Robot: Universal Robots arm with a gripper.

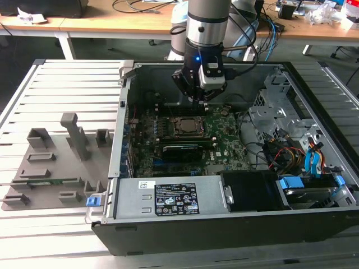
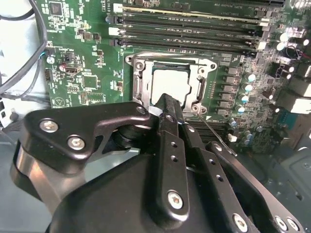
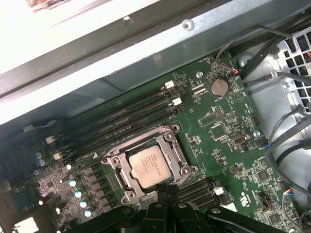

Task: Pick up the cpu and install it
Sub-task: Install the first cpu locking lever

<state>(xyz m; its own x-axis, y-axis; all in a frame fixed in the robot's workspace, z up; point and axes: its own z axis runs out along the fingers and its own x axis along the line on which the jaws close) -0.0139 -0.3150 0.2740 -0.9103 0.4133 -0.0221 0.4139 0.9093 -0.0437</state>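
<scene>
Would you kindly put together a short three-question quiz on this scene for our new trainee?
1. True or false: the cpu lies inside the socket frame on the motherboard.
2. Multiple choice: in the exterior view, the tool is (A) over the grey fixture tray, (B) inside the computer case, above the motherboard, (C) on the wooden desk.
3. Fill in: the round silver part near the board's edge in the first wrist view is a coin ____.

Key: 1 true; 2 B; 3 battery.
</scene>
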